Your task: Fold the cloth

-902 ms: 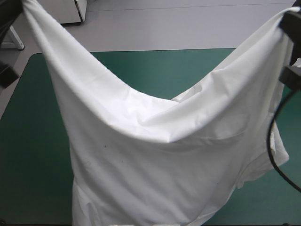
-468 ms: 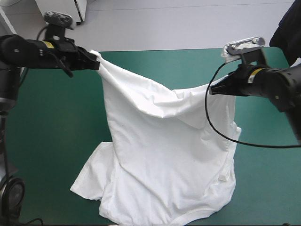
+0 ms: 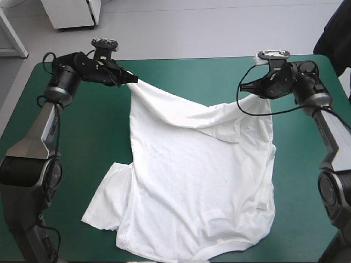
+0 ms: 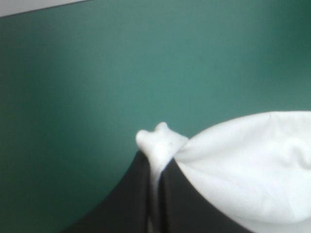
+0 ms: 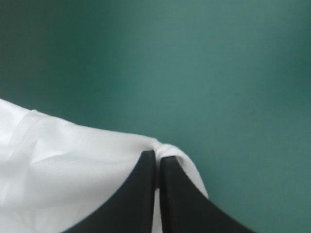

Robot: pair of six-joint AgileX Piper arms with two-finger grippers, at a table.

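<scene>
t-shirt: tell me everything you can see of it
The T-shirt is white, soft, creased fabric, short-sleeved, lying mostly flat on the teal-green cover. Its two far corners are pinched, one by the left gripper, one by the right gripper, the edge between them sagging. A sleeve sticks out toward the table's left edge.

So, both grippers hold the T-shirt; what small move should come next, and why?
Probably draw the left gripper and right gripper slightly apart. Both are shut on the T-shirt at its far corners, but the edge between them sags in a loose fold.
</scene>
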